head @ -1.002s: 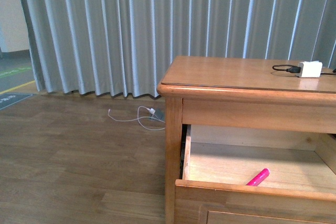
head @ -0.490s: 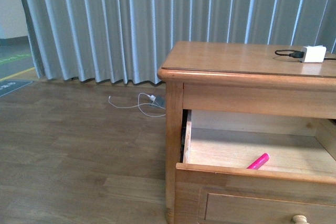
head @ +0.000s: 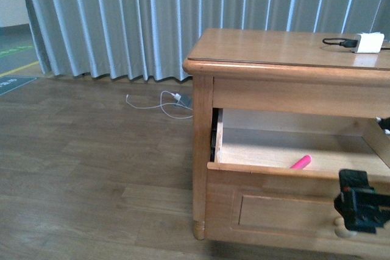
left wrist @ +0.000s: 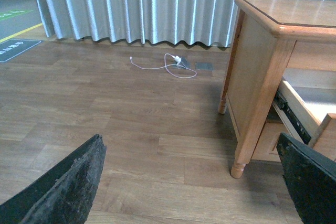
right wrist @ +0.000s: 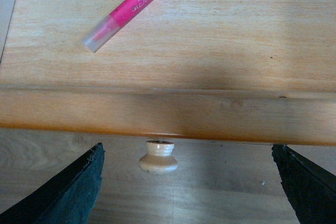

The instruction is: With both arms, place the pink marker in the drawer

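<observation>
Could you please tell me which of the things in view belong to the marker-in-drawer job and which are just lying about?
Part of the job:
- pink marker, lying inside the drawer
- drawer, pulled open, with its knob
- right end effector, open, in front of the knob

Just lying about:
- white charger on the cabinet top
- white cable on the floor

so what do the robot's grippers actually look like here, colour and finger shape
Both are black. The right gripper is a boxy block in the front view; its fingers are dark, wedge-shaped with a rough matte surface. The left gripper has the same dark, coarse tapering fingers. No markings or cables are visible.
</observation>
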Controlling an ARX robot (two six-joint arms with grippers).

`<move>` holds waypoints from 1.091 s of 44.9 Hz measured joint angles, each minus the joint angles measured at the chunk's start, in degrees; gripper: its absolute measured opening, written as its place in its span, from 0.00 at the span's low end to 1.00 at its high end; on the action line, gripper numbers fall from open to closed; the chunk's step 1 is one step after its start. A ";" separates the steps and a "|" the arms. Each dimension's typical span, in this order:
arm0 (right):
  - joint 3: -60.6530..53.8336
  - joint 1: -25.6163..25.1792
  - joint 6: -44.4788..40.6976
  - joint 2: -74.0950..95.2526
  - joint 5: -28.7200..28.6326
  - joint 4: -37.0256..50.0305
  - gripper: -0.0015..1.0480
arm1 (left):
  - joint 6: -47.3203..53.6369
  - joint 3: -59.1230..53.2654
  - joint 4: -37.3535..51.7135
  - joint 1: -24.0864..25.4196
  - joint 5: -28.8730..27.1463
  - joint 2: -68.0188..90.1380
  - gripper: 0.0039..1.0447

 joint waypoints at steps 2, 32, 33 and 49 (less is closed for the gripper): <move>1.31 0.39 0.72 1.75 0.61 1.38 0.92 | 0.00 0.00 0.00 0.00 0.00 0.00 0.94; 21.99 1.22 0.81 27.39 10.49 24.59 0.92 | 0.00 0.00 0.00 0.00 0.00 0.00 0.94; 22.60 1.18 0.59 28.02 10.75 25.09 0.92 | 0.00 0.00 0.00 0.00 0.00 0.00 0.94; 27.10 0.24 -0.66 33.38 13.05 28.92 0.92 | 0.00 0.00 0.00 0.00 0.00 0.00 0.94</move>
